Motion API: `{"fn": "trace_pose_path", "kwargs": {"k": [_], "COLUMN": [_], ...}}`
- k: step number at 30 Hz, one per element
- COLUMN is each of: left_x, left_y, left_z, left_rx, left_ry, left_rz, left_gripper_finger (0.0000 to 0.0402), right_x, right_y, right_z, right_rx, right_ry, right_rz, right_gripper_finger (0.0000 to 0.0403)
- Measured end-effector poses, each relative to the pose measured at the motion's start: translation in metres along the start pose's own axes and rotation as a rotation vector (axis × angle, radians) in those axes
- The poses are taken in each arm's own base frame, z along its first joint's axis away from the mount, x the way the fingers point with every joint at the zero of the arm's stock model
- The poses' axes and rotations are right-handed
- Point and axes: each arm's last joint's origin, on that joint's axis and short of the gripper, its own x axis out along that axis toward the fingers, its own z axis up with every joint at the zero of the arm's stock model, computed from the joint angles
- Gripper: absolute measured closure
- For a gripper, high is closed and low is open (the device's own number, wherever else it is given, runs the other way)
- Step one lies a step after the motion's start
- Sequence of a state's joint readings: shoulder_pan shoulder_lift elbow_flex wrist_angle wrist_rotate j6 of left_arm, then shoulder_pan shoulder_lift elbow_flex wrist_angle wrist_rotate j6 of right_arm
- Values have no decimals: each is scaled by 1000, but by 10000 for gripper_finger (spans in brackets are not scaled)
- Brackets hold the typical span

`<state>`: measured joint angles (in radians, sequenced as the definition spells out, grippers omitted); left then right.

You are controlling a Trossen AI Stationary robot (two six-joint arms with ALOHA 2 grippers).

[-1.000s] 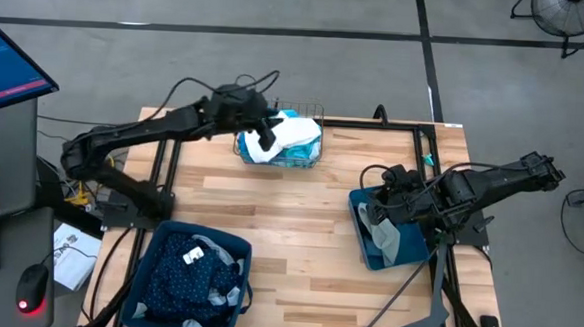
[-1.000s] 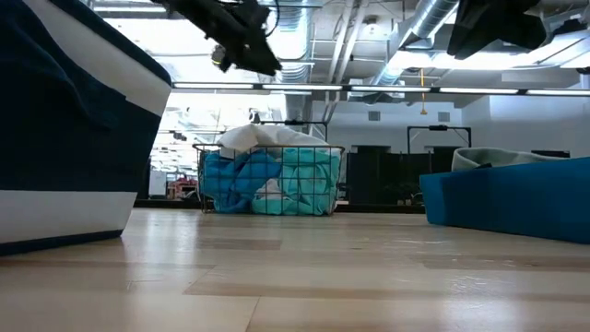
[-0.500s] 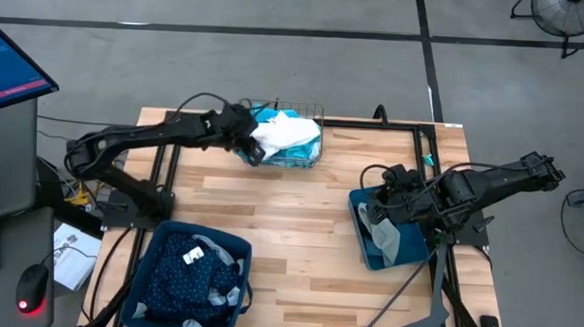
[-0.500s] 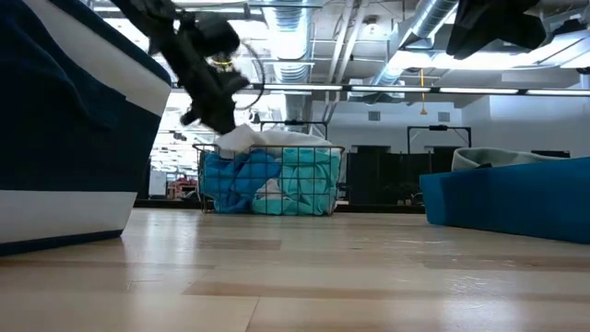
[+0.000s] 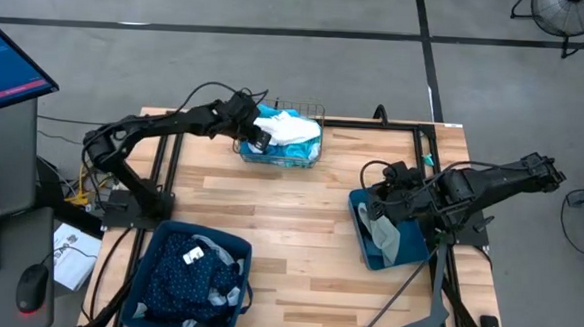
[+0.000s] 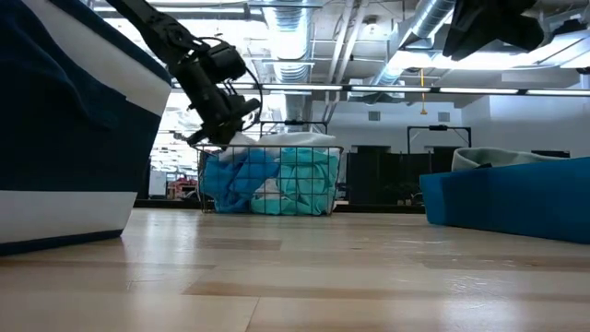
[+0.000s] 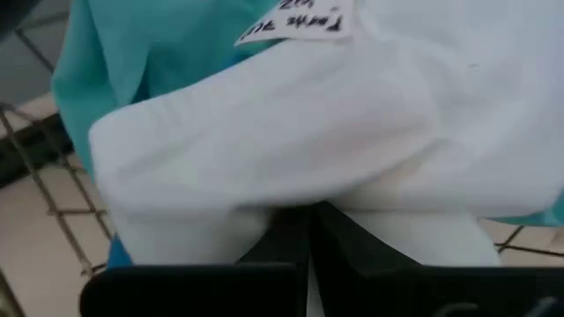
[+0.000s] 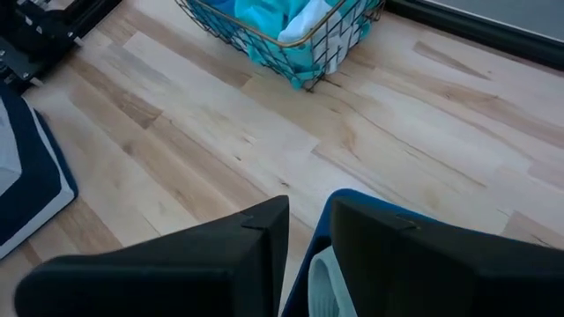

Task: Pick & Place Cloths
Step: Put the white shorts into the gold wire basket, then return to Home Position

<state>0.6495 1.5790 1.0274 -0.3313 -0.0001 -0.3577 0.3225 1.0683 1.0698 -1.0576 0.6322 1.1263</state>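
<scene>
On the wooden table (image 5: 299,224), the left gripper (image 5: 256,139) reaches into the gold wire basket (image 5: 310,110) at the far edge, its fingers apparently pinching a fold of the white cloth (image 7: 352,132) (the wrist view shows little besides fabric). The risk: turquoise cloths (image 6: 309,180) beneath could snag and lift along, or the light basket could tip. The white cloth is soft, crumpled, paper-tagged. The right gripper (image 5: 374,195) waits over a teal bin (image 5: 357,230), fingers slightly parted.
</scene>
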Motion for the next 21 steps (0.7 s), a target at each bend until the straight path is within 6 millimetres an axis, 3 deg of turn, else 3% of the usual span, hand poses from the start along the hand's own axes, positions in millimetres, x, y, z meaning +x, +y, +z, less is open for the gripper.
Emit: {"fn": "trace_pose_path", "kwargs": {"k": [5,9,16,21], "left_x": [-9,-45,-140,-222], "left_y": [-2,-8,-10,-14], "left_z": [2,12,15,-7], "left_rx": [-5,2,22,138], "left_ry": [-9,-107,-380,-613], "left_rz": [-43,-147,-260,-392], "left_gripper_finger": [401,401,399,400], "right_x": [0,0,0,-2], "right_y": [1,2,3,15], "right_z": [0,1,1,10], "right_rx": [4,12,18,-57], "right_ry": [0,-4,-10,-140], "right_rz": [6,16,27,100], "right_gripper_finger": [321,321,321,322]}}
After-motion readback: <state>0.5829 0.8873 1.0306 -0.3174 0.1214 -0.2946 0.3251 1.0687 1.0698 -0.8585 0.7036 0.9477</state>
